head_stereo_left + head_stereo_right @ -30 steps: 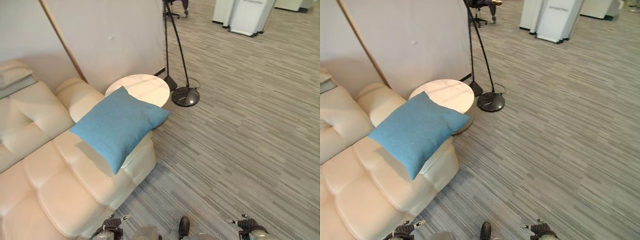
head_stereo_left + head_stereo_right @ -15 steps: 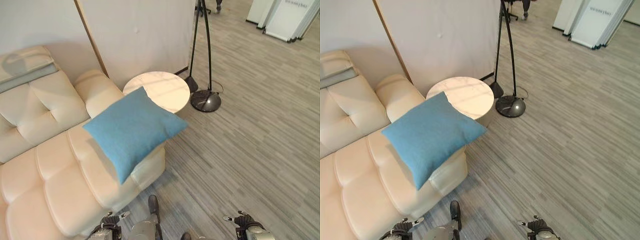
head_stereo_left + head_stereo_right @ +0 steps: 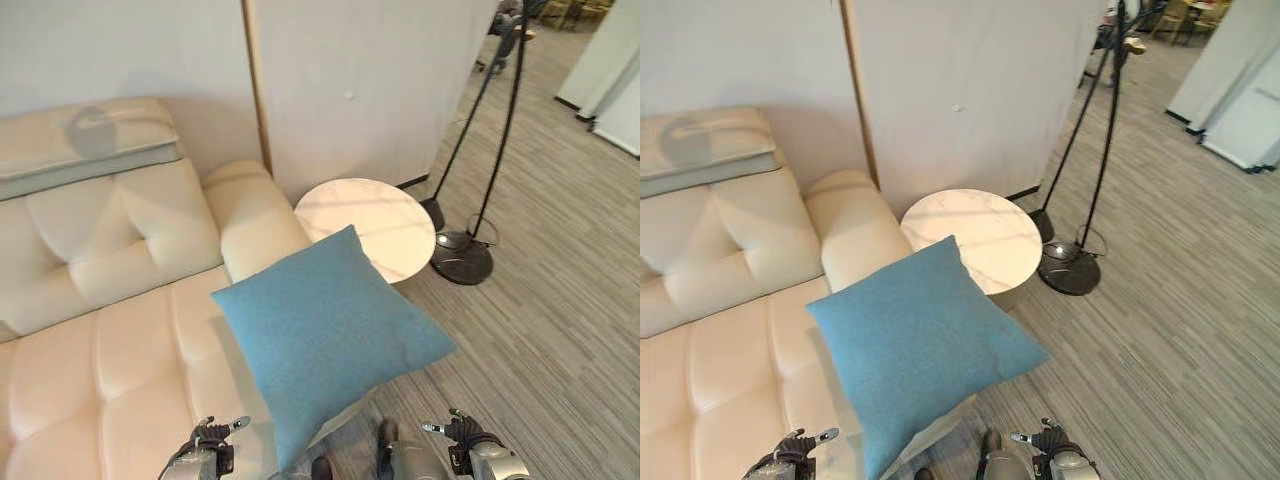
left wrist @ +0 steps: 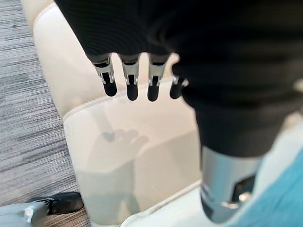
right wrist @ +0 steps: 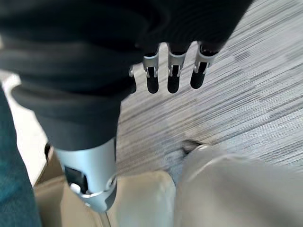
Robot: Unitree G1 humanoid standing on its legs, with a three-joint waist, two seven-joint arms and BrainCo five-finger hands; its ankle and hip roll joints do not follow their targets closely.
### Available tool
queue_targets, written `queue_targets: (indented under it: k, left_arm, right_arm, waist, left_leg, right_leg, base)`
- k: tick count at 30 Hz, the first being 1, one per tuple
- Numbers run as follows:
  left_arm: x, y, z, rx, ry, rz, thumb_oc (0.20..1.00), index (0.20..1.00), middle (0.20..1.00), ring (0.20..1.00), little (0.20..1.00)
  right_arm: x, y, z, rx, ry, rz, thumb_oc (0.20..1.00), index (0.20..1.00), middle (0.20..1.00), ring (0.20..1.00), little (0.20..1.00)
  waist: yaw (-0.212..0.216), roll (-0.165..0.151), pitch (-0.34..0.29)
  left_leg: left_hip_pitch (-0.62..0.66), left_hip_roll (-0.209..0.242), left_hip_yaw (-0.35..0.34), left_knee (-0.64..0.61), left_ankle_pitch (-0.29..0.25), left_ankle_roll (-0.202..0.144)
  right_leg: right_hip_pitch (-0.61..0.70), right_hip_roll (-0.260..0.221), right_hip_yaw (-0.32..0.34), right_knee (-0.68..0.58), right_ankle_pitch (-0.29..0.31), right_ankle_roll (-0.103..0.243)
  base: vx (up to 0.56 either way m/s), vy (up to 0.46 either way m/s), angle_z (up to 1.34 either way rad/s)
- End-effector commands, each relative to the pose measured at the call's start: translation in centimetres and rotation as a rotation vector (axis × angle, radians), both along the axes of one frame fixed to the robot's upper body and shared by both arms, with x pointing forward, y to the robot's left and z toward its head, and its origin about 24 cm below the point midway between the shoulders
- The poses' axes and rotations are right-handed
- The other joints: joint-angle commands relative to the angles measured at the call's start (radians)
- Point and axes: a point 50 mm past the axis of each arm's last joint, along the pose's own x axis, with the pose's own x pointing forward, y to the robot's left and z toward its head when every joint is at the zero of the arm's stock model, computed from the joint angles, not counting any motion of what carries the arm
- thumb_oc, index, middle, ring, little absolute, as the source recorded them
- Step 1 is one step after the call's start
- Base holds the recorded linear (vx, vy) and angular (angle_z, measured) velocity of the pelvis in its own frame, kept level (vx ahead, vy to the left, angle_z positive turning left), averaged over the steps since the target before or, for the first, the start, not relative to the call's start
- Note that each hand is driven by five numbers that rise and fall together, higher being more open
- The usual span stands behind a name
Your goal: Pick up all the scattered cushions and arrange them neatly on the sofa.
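To my left runs the cream sofa (image 3: 110, 330), its tufted back against the wall, a flat pad (image 3: 85, 145) lying along the top of the backrest. My left hand (image 4: 142, 71) hangs over the sofa's front corner, fingers (image 4: 110, 82) straight and slightly apart, touching nothing.

One blue cushion (image 3: 325, 335) sits on the sofa's right end, beside the armrest (image 3: 260, 215). It is square, so it has no long axis; it lies turned like a diamond, one corner pointing toward the bench, the opposite one toward me, and its right corner hangs out past the seat edge over the floor.

Just beyond the armrest stands one round white bench (image 3: 365, 225) with a marbled top, bare. A pale partition (image 3: 360, 90) rises behind it. Right of the bench, one dark round lamp base (image 3: 462, 258) rests on the striped grey floor (image 3: 560, 330), with two thin black poles (image 3: 495, 110) rising from that spot.

My right hand (image 5: 161, 61) hangs above the floor, fingers (image 5: 173, 78) straight, apart, empty.
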Motion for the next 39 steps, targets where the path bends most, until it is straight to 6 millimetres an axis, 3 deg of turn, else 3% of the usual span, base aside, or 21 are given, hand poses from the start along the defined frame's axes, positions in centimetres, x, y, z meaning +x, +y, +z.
queue_targets:
  k: [1,3,8,14,17,18,19,20,21,24,25,26,28,33,35,36,39]
  left_arm:
    - [0.6,-0.9,0.0,-0.018,-0.02,-0.031,1.0,1.0,1.0,1.0,1.0]
    - [0.2,-1.6,-0.5,-0.036,-0.001,-0.05,1.0,1.0,1.0,1.0,1.0]
    - [-1.8,-1.5,-1.3,-0.056,0.064,0.004,1.0,1.0,1.0,1.0,1.0]
    - [-2.0,-1.6,-1.4,-0.085,0.053,0.048,1.0,1.0,1.0,1.0,1.0]
    - [-1.4,-1.9,-1.3,-0.128,0.018,0.102,1.0,1.0,1.0,1.0,1.0]
    - [-0.2,-2.0,-0.8,-0.159,-0.037,0.135,1.0,1.0,1.0,1.0,1.0]
    - [-0.2,-2.0,-0.8,-0.16,-0.037,0.135,1.0,1.0,1.0,1.0,1.0]
    - [0.6,-1.6,-0.4,-0.168,-0.076,0.174,1.0,1.0,1.0,1.0,1.0]
    - [0.6,-1.6,-0.4,-0.169,-0.076,0.174,1.0,1.0,1.0,1.0,1.0]
    - [3.6,-1.3,1.1,-0.195,-0.206,0.254,1.0,1.0,1.0,1.0,1.0]
    - [4.5,-1.3,1.7,-0.202,-0.253,0.279,1.0,1.0,1.0,1.0,1.0]
    - [4.6,-1.3,1.7,-0.202,-0.253,0.279,1.0,1.0,1.0,1.0,1.0]
    - [6.1,-1.2,2.9,-0.228,-0.341,0.331,1.0,1.0,1.0,1.0,1.0]
    - [8.9,0.2,6.5,-0.276,-0.564,0.435,1.0,1.0,1.0,1.0,1.0]
    - [9.2,0.2,7.0,-0.284,-0.586,0.449,1.0,1.0,1.0,1.0,1.0]
    - [10.0,-0.3,7.3,-0.316,-0.6,0.474,1.0,1.0,1.0,1.0,1.0]
    - [11.0,-1.0,7.4,-0.329,-0.581,0.473,1.0,1.0,1.0,1.0,1.0]
  right_arm:
    - [-2.1,-2.5,-0.4,-0.073,0.068,-0.088,1.0,1.0,1.0,1.0,1.0]
    - [-3.9,-3.2,-0.9,-0.086,0.13,-0.153,1.0,1.0,1.0,1.0,1.0]
    - [-4.7,-4.4,-0.9,-0.108,0.158,-0.203,1.0,1.0,1.0,1.0,1.0]
    - [-4.9,-5.7,-0.5,-0.141,0.157,-0.224,1.0,1.0,1.0,1.0,1.0]
    - [-4.6,-7.8,0.4,-0.2,0.145,-0.245,1.0,1.0,1.0,1.0,1.0]
    - [-3.5,-9.9,1.6,-0.248,0.104,-0.263,1.0,1.0,1.0,1.0,1.0]
    - [-3.5,-9.9,1.6,-0.248,0.104,-0.263,1.0,1.0,1.0,1.0,1.0]
    - [-1.8,-12.1,3.3,-0.299,0.04,-0.27,1.0,1.0,1.0,1.0,1.0]
    - [-1.7,-12.2,3.3,-0.299,0.04,-0.27,1.0,1.0,1.0,1.0,1.0]
    - [4.1,-16.6,9.6,-0.45,-0.199,-0.22,1.0,1.0,1.0,1.0,1.0]
    - [5.4,-17.0,11.2,-0.479,-0.267,-0.205,1.0,1.0,1.0,1.0,1.0]
    - [5.4,-17.0,11.2,-0.479,-0.267,-0.205,1.0,1.0,1.0,1.0,1.0]
    - [8.0,-17.5,14.3,-0.526,-0.387,-0.175,1.0,1.0,1.0,1.0,1.0]
    - [13.4,-15.7,19.7,-0.572,-0.575,-0.043,1.0,1.0,1.0,1.0,1.0]
    - [14.1,-15.1,20.1,-0.567,-0.593,-0.025,1.0,1.0,1.0,1.0,1.0]
    - [15.6,-13.2,20.4,-0.533,-0.624,0.023,1.0,1.0,1.0,1.0,1.0]
    - [17.5,-10.3,20.3,-0.489,-0.649,0.082,1.0,1.0,1.0,1.0,1.0]
  waist:
    - [-0.027,-0.017,0.019]
    - [-0.03,-0.022,0.0]
    - [-0.025,-0.028,-0.012]
    - [-0.022,-0.041,0.006]
    - [-0.023,-0.045,0.018]
    - [-0.03,-0.057,0.023]
    - [-0.029,-0.057,0.023]
    - [-0.034,-0.059,0.007]
    - [-0.034,-0.059,0.007]
    - [-0.053,-0.052,-0.018]
    - [-0.056,-0.052,-0.02]
    - [-0.056,-0.051,-0.019]
    - [-0.058,-0.051,-0.024]
    - [-0.042,-0.05,-0.032]
    - [-0.041,-0.049,-0.031]
    - [-0.037,-0.047,-0.032]
    - [-0.039,-0.043,-0.031]
  left_leg:
    - [-0.07,0.075,-0.073,-0.007,-0.017,-0.056]
    - [-0.075,0.073,-0.103,-0.007,-0.02,-0.064]
    - [-0.077,0.09,-0.148,-0.007,-0.009,-0.092]
    - [-0.093,0.117,-0.192,-0.007,0.026,-0.129]
    - [-0.111,0.118,-0.183,0.003,0.041,-0.133]
    - [-0.127,0.127,-0.102,0.074,-0.006,-0.124]
    - [-0.129,0.127,-0.101,0.079,-0.009,-0.124]
    - [-0.113,0.132,-0.081,0.073,-0.021,-0.128]
    - [-0.112,0.132,-0.081,0.07,-0.02,-0.128]
    - [-0.077,0.144,-0.037,-0.007,0.018,-0.143]
    - [-0.075,0.146,-0.03,-0.007,0.016,-0.146]
    - [-0.074,0.147,-0.03,-0.007,0.015,-0.146]
    - [-0.065,0.149,-0.02,-0.007,0.01,-0.148]
    - [-0.041,0.144,-0.011,-0.007,-0.016,-0.142]
    - [-0.038,0.142,-0.012,-0.007,-0.02,-0.14]
    - [-0.039,0.138,-0.013,-0.007,-0.026,-0.137]
    - [-0.043,0.133,-0.012,-0.007,-0.033,-0.133]
  right_leg:
    - [0.21,0.023,0.038,-0.146,0.017,0.0]
    - [0.254,0.023,0.014,-0.216,0.023,-0.01]
    - [0.318,0.037,-0.041,-0.297,0.028,-0.032]
    - [0.34,0.06,-0.097,-0.326,0.021,-0.054]
    - [0.342,0.055,-0.141,-0.326,0.014,-0.061]
    - [0.333,0.041,-0.168,-0.32,0.015,-0.064]
    - [0.332,0.042,-0.167,-0.319,0.014,-0.064]
    - [0.332,0.047,-0.176,-0.325,0.008,-0.064]
    - [0.332,0.048,-0.176,-0.325,0.008,-0.064]
    - [0.334,0.055,-0.19,-0.326,0.006,-0.057]
    - [0.337,0.053,-0.193,-0.326,0.005,-0.056]
    - [0.338,0.054,-0.193,-0.326,0.005,-0.056]
    - [0.349,0.05,-0.199,-0.326,0.002,-0.053]
    - [0.37,0.038,-0.196,-0.326,-0.001,-0.045]
    - [0.373,0.036,-0.196,-0.326,-0.002,-0.043]
    - [0.373,0.029,-0.196,-0.326,-0.001,-0.039]
    - [0.37,0.022,-0.195,-0.326,0.0,-0.034]
  base:
    - [0.13,-0.229,1.08]
    - [0.08,-0.184,1.03]
    - [0.05,-0.242,0.02]
    - [-0.02,-0.271,0.19]
    - [-0.04,-0.143,0.38]
    - [-0.07,-0.11,0.46]
    - [-0.04,-0.111,0.51]
    - [0.02,-0.042,0.42]
    - [0.03,-0.042,0.25]
    - [0.04,0.031,0.15]
    - [0.02,0.029,0.22]
    - [0.02,0.037,0.08]
    - [0.04,0.061,-0.05]
    - [0.05,0.101,-0.06]
    - [0.04,0.094,-0.01]
    - [0.05,0.14,-0.02]
    - [0.04,0.109,-0.02]
